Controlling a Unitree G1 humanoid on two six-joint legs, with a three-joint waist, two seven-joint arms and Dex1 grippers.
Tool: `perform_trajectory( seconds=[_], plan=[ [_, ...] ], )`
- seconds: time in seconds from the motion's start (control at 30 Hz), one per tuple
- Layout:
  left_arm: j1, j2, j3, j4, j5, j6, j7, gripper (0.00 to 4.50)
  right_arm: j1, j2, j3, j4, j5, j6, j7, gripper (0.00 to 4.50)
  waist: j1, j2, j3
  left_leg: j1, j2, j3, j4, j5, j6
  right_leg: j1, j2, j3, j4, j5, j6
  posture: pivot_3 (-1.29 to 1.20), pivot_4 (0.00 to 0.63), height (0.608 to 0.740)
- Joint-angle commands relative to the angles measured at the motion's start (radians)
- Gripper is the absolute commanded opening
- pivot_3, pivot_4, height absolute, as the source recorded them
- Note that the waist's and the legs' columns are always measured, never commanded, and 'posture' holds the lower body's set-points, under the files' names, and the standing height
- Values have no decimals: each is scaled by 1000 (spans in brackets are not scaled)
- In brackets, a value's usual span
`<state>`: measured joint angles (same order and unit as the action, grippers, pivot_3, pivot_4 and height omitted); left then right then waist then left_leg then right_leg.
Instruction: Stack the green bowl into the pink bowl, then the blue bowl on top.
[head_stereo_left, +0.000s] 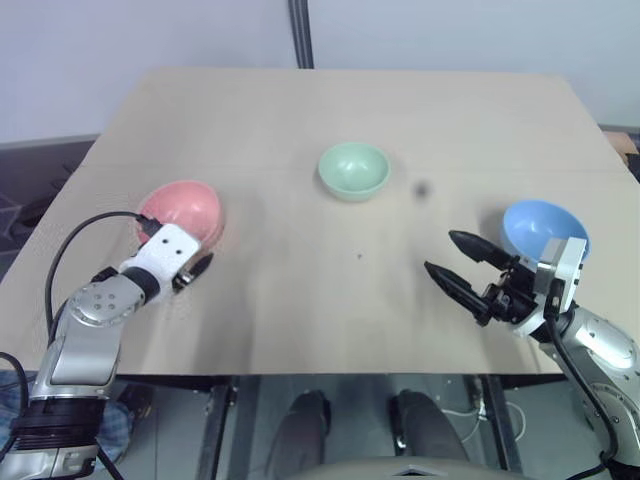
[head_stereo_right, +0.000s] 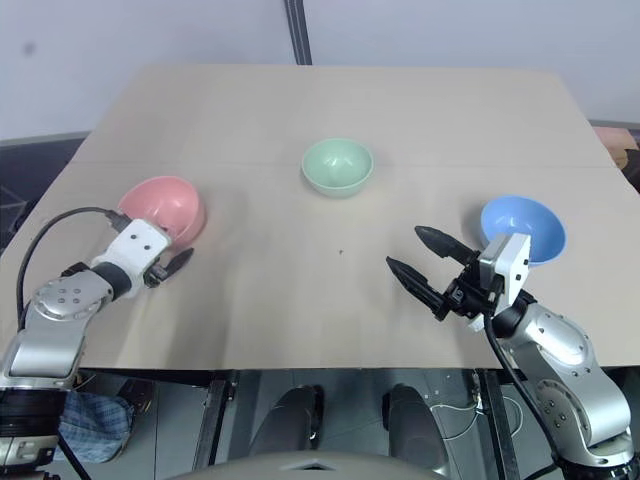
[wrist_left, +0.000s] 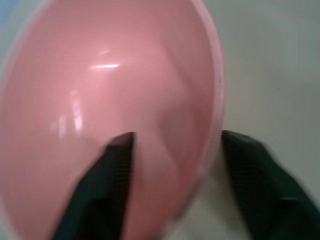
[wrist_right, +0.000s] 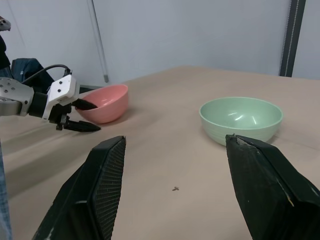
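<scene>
The pink bowl (head_stereo_left: 185, 208) sits tipped at the table's left. My left gripper (wrist_left: 177, 145) straddles its near rim, one finger inside the bowl and the other outside; they stand apart and are not pressed on the wall. The green bowl (head_stereo_left: 353, 170) rests empty at the middle, toward the back. At the right stands the blue bowl (head_stereo_left: 540, 228), also empty. My right gripper (head_stereo_left: 440, 252) hovers open just left of the blue bowl, pointing toward the table's middle, nothing between its fingers.
The light wooden table (head_stereo_left: 300, 300) is bare between the three bowls. A small dark speck (head_stereo_left: 421, 188) lies in front of the green bowl. A dark pole (head_stereo_left: 300, 30) rises behind the far edge. The near edge runs just under both wrists.
</scene>
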<state>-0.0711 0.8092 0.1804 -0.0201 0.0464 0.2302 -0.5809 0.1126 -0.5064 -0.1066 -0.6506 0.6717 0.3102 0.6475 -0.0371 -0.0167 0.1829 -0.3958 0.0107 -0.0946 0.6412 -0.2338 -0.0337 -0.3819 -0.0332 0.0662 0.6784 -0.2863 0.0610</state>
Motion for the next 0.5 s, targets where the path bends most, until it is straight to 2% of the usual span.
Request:
perform_trajectory(
  seconds=[0.03, 0.07, 0.1, 0.3, 0.5],
  plan=[
    [-3, 9, -3, 3, 5, -21, -7, 997, 2, 2, -18, -35, 1, -22, -1, 3366, -1, 0, 0, 0, 0, 0, 0, 0, 0, 0, 0, 0, 0, 0, 0, 0, 150, 740],
    [-2, 9, -5, 5, 8, -23, -8, 401, 3, 2, -18, -35, 1, -23, -1, 3366, 0, 0, 0, 0, 0, 0, 0, 0, 0, 0, 0, 0, 0, 0, 0, 0, 150, 740],
    [1, 7, -7, 1, 7, -22, -9, 27, 4, 1, -18, -34, 1, -24, 0, 3366, 0, 1, -1, 0, 0, 0, 0, 0, 0, 0, 0, 0, 0, 0, 0, 0, 150, 740],
    [-3, -3, -17, -23, -16, -32, -42, 27, 5, -1, -18, -29, 0, -26, 2, 3366, -1, 1, -1, 1, 0, 0, 0, 0, 0, 0, 0, 0, 0, 0, 0, 0, 150, 740],
    [-83, 25, -126, -63, -12, -152, -174, 27, 6, 1, -8, -27, -4, -25, 3, 3366, 13, 1, -1, 1, 0, 0, 0, 0, 0, 1, 0, 0, 0, 0, 0, 0, 150, 740]
  ],
)
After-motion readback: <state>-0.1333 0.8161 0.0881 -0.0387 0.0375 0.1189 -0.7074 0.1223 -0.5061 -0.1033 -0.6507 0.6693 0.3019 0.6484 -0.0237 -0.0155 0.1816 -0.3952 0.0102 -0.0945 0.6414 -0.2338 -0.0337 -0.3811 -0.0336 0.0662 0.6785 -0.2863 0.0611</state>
